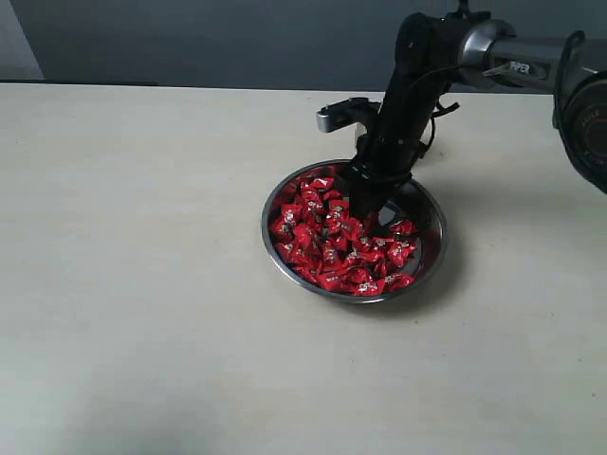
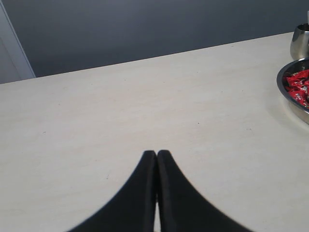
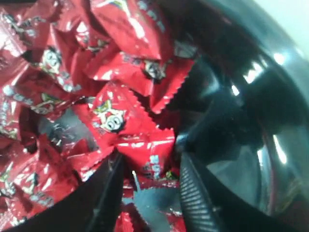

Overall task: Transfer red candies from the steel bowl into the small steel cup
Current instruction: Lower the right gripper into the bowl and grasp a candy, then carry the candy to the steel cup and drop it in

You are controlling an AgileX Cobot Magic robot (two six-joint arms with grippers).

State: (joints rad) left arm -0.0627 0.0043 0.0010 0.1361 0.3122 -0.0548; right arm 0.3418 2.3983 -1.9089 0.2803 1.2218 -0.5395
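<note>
The steel bowl (image 1: 433, 254) stands right of the table's middle, with the red candies (image 1: 332, 242) heaped on its left side. My right gripper (image 1: 372, 216) reaches down into the bowl at the right edge of the heap. In the right wrist view its jaws (image 3: 150, 157) stand open, and one red candy (image 3: 147, 152) lies between the fingertips over the bowl's bare wall (image 3: 251, 96). The small steel cup (image 2: 299, 41) shows in the left wrist view and, partly hidden by my right gripper, in the exterior view, just beyond the bowl (image 2: 289, 94). My left gripper (image 2: 156, 153) is shut and empty above bare table, away from the bowl.
The table top (image 1: 142, 237) is a plain pale surface with a dark wall behind its far edge. The right arm (image 1: 417, 85) slants from the upper right down into the bowl. A white panel (image 2: 12, 53) stands beside the table.
</note>
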